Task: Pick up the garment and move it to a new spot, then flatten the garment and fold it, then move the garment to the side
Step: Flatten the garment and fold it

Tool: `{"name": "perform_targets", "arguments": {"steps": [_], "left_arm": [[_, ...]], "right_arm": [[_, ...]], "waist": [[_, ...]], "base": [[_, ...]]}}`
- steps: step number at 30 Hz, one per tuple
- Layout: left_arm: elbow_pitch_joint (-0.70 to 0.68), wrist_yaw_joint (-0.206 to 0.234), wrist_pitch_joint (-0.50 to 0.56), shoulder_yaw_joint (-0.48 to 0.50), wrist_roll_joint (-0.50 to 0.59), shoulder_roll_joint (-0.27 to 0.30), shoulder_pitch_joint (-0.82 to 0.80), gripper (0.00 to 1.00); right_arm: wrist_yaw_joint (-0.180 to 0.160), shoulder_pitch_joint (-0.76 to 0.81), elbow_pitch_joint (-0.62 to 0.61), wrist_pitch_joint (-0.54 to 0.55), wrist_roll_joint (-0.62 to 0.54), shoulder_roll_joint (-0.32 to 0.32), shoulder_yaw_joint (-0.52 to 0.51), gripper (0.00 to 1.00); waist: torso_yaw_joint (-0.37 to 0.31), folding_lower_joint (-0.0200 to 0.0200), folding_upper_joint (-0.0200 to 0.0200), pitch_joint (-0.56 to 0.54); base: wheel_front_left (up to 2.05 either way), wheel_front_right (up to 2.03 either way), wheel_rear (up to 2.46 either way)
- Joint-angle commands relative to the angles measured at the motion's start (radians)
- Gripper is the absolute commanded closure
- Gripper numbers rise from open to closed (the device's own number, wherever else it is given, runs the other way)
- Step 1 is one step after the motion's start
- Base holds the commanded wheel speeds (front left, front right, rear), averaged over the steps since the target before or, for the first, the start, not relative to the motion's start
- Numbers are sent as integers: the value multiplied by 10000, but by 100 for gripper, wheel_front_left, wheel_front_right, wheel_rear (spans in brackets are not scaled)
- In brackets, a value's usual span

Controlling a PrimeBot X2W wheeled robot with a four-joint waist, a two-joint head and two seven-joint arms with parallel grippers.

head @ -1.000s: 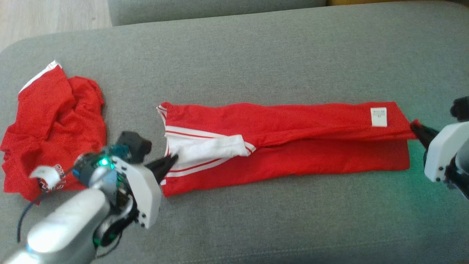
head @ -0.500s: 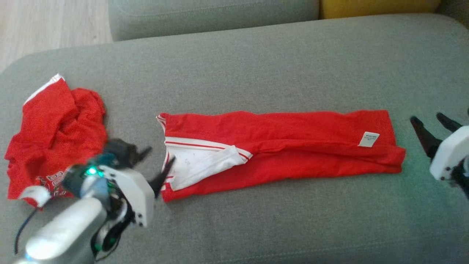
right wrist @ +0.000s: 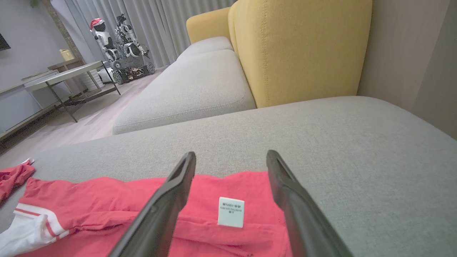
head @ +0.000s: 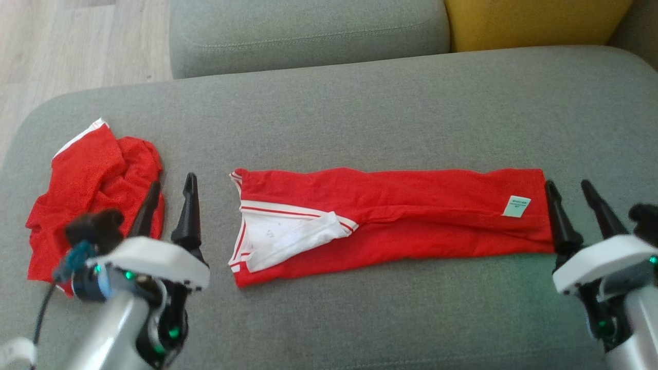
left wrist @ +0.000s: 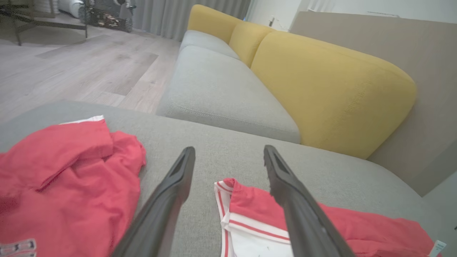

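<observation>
The garment point(head: 411, 205), red with white-striped trim and a white lining at its left end, lies on the grey sofa cushion point(head: 360, 118) as a long flat strip. A white label point(head: 519, 206) sits near its right end. My left gripper point(head: 172, 181) stands open just left of the strip's left end, apart from it. In the left wrist view the left gripper point(left wrist: 229, 149) frames that end of the garment point(left wrist: 357, 228). My right gripper point(head: 567, 184) is open at the right end, holding nothing. The right wrist view has the right gripper point(right wrist: 231, 154) over the label point(right wrist: 230, 212).
A second red garment point(head: 92, 200) lies crumpled at the cushion's left end, beside my left gripper. Beyond the cushion are another grey seat point(head: 308, 31) and a yellow back cushion point(head: 534, 20). Wooden floor point(head: 77, 46) lies at the far left.
Both grippers have opened, let go of the garment's ends and swung up to point forward. The garment now lies flat on the cushion. The head camera has also tilted.
</observation>
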Motion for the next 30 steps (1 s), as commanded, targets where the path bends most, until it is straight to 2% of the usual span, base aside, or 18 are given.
{"name": "perform_targets", "arguments": {"steps": [1, 5, 10, 17, 22, 30], "left_arm": [[-367, -105, -117, 860, 359, -132, -1, 0], [-315, -530, -119, 1763, 1233, -811, 759, 0], [70, -1171, -120, 2198, 1963, -1234, 926, 0], [532, -1802, -121, 2506, 2563, -1706, 623, 0], [770, -2123, -121, 2633, 2892, -1931, 374, 0], [1024, -2429, -121, 2947, 3201, -2126, 104, 0]], "right_arm": [[19, -82, -434, -193, -195, 30, -45, 0], [19, 140, -513, -292, -541, 421, -365, 0], [19, -79, -324, -174, -966, 723, -936, 0], [19, -936, 977, 456, -1891, 1394, -2362, 0], [19, -1540, 1860, 1006, -2688, 1659, -2994, 0], [19, -2157, 2790, 1639, -3132, 1934, -3625, 0]], "waist": [[9, 1, -1, 15], [44, 1, -1, 127], [92, 1, -1, 422], [247, 1, -1, 960], [362, 1, -1, 1320], [486, 1, -1, 1664]], "base": [[0, 0, 0], [0, 0, 0], [0, 0, 0], [0, 0, 0], [0, 0, 0], [0, 0, 0]]}}
